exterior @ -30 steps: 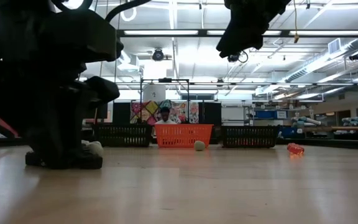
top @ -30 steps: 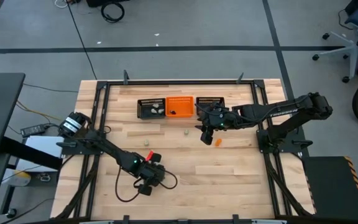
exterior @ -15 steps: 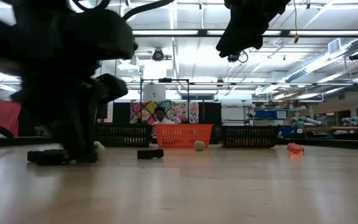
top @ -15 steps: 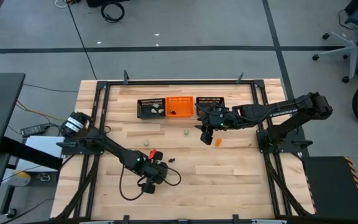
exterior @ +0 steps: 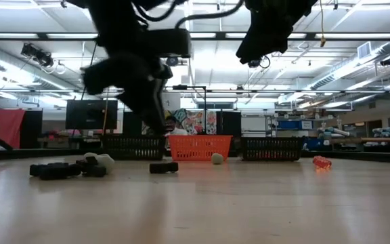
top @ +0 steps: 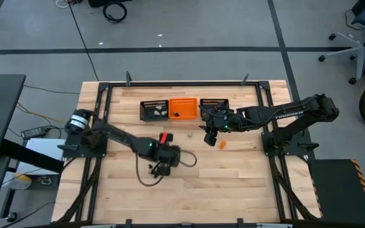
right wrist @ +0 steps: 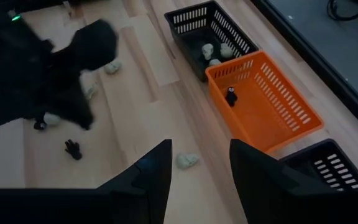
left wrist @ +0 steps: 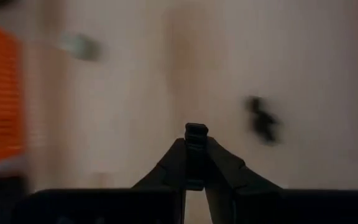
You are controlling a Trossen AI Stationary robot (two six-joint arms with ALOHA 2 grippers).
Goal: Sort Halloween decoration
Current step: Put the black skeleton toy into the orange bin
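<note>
My left gripper [top: 168, 157] hangs above the middle of the table, shut on a small black trinket [left wrist: 196, 132]. It is lifted well off the wood in the low view [exterior: 161, 125]. My right gripper [right wrist: 197, 167] is open and hovers right of centre [top: 209, 136], above a pale trinket [right wrist: 188, 160] that it does not touch. More black trinkets [exterior: 163, 167] [exterior: 53, 169], pale ones [exterior: 103, 160] [top: 151, 145] and an orange one [top: 222, 144] lie on the wood. A black trinket [right wrist: 230, 96] sits in the orange basket [top: 183, 107]. My left gripper pinches a small black trinket [left wrist: 196, 129] between its two fingertips [left wrist: 182, 155]. The piece sticks out past the tips and is lifted clear of the table. The picture is blurred, so which part of the trinket is held cannot be told.
Three mesh baskets stand in a row at the far edge: a black one [top: 154, 110] with pale trinkets [right wrist: 213, 53], the orange one, and another black one [top: 214, 104]. A loose cable [top: 147, 180] loops beside the left arm. Bare wood lies toward the near edge.
My left gripper has risen from the table's near left part and swung toward the right and far side, nearer the baskets. Where it stood, black trinkets now show on the wood.
</note>
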